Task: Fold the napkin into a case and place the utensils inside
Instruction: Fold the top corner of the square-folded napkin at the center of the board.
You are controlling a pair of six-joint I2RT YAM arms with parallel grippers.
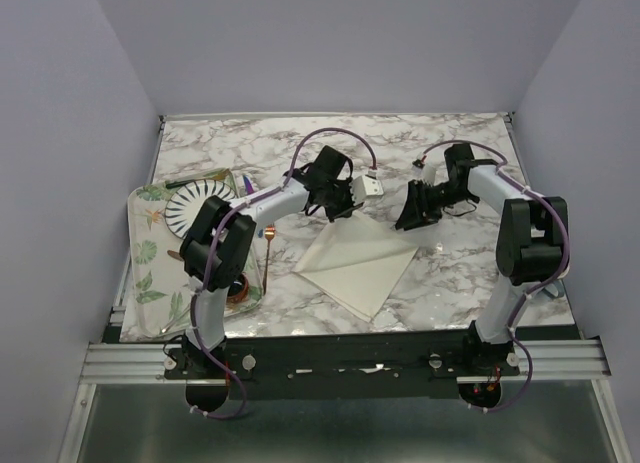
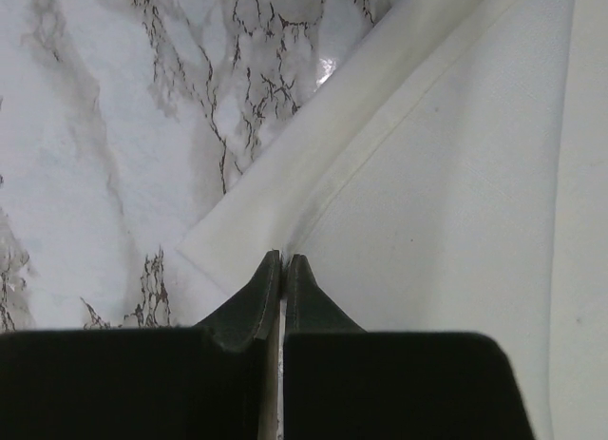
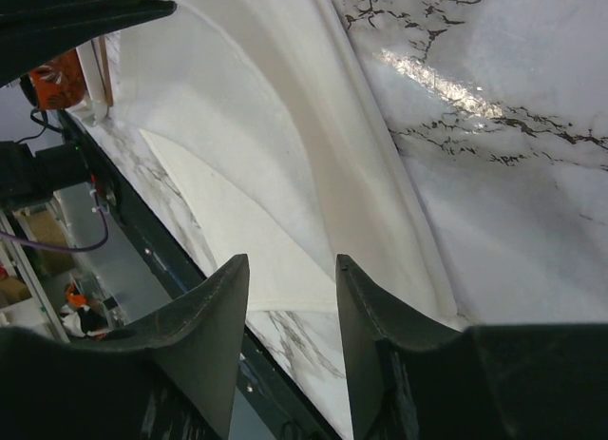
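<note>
The left end effector is clenched on the far-left corner of the folded cream napkin at mid-bench, its far edge running toward the right end effector, which hovers released beside the opposite corner, with the tray well off to the left.
</note>
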